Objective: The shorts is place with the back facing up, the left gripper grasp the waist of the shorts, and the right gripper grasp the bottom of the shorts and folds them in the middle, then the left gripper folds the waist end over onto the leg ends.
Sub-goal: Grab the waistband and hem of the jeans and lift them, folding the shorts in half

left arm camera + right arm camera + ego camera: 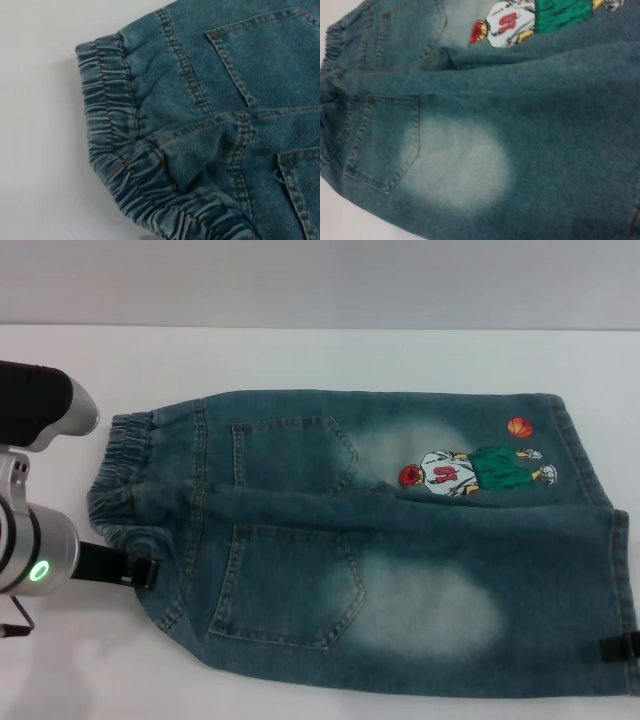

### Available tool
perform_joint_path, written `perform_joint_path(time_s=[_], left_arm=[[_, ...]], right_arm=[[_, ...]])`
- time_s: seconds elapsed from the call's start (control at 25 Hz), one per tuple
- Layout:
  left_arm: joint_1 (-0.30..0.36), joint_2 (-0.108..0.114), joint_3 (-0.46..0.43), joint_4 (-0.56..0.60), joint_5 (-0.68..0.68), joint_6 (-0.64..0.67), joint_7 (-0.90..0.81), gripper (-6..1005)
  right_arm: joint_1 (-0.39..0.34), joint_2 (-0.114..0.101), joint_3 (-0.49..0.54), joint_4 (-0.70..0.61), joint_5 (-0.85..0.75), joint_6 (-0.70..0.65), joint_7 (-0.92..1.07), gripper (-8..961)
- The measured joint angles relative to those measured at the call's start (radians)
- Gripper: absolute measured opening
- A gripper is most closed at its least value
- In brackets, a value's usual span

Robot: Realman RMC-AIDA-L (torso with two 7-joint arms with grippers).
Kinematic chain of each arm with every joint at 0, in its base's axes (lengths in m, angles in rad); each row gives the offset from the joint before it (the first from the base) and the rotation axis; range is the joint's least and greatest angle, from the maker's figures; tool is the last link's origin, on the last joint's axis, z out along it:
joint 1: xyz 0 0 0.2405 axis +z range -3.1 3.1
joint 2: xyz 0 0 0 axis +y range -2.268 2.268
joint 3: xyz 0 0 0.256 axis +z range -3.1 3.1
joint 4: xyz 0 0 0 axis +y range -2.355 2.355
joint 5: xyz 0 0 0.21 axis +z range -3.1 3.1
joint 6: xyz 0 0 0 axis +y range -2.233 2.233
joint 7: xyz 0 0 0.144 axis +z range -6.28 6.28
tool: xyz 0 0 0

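Blue denim shorts [380,540] lie flat on the white table, back pockets up. The elastic waist [120,480] is at the left and the leg ends [622,570] at the right. The far leg carries a cartoon basketball-player print [470,472]. My left gripper [143,571] sits at the near corner of the waist, touching the cloth. Only a black tip of my right gripper [620,645] shows, at the near leg's hem by the right edge. The left wrist view shows the gathered waistband [105,120] bunched. The right wrist view shows the near pocket [385,140] and a faded patch.
The white table [320,360] stretches behind the shorts and to their left. A pale wall rises at the back. My left arm's silver and black body [40,540] stands at the left edge.
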State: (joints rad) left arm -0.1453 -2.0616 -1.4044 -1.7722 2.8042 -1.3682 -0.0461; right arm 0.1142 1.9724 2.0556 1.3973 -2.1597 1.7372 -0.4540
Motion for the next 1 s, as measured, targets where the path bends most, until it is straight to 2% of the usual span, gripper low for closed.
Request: perform_joint_path(time_s=[0.36, 0.6, 1.0], left_arm=[[-0.002, 0.000, 0.009, 0.001, 0.000, 0.000, 0.005, 193], [-0.001, 0.000, 0.012, 0.000, 0.000, 0.000, 0.009, 193], [-0.002, 0.002, 0.012, -0.001, 0.000, 0.000, 0.012, 192]], right_arm=[[-0.034, 0.015, -0.002, 0.005, -0.043, -0.004, -0.003, 654], [-0.047, 0.032, 0.001, 0.005, -0.062, -0.010, -0.015, 654], [-0.049, 0.037, -0.003, -0.001, -0.066, -0.026, -0.018, 653]])
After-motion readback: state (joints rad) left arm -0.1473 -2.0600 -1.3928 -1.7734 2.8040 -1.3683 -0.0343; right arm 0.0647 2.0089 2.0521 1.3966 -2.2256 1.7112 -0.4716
